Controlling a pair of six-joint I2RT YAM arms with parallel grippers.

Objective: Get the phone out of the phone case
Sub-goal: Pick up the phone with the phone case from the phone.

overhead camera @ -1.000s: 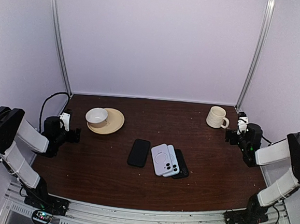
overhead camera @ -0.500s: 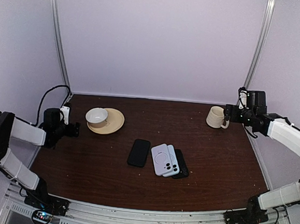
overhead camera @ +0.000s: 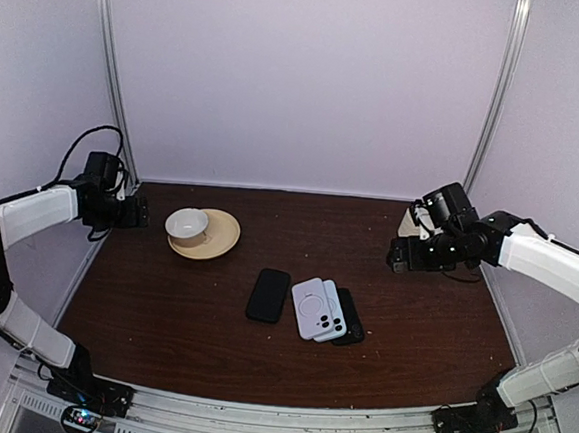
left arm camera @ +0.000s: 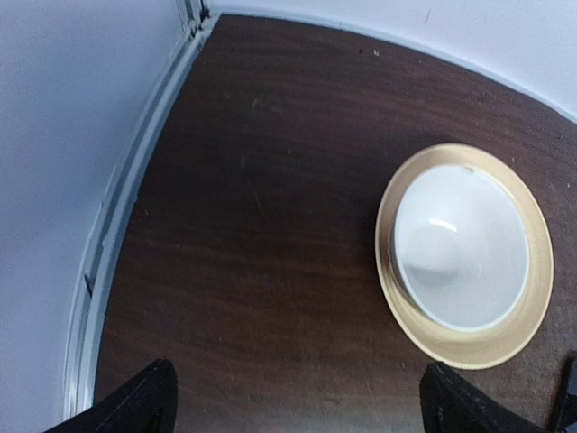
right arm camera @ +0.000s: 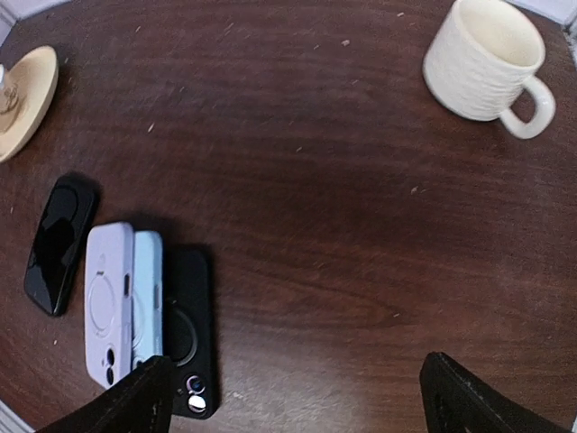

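Three cased phones lie overlapped, backs up, at the table's middle: a lilac case (overhead camera: 311, 308) (right arm camera: 108, 302), a light blue case (overhead camera: 333, 310) (right arm camera: 149, 298) and a black case (overhead camera: 351, 320) (right arm camera: 187, 329). A separate black phone (overhead camera: 268, 295) (right arm camera: 59, 242) lies flat to their left. My right gripper (overhead camera: 399, 255) (right arm camera: 297, 406) is open and empty, hovering right of the stack, apart from it. My left gripper (overhead camera: 129, 212) (left arm camera: 297, 406) is open and empty at the far left, over bare table beside the plate.
A white bowl (overhead camera: 187, 224) (left arm camera: 460, 248) sits on a tan plate (overhead camera: 222, 239) (left arm camera: 469, 352) at the back left. A cream ribbed mug (overhead camera: 416, 225) (right arm camera: 487, 59) stands at the back right, behind my right gripper. Metal posts stand in both back corners.
The right arm has lifted from the right edge and swung inward, in front of the mug. The left arm has risen and moved back along the left edge. The phones have not moved.
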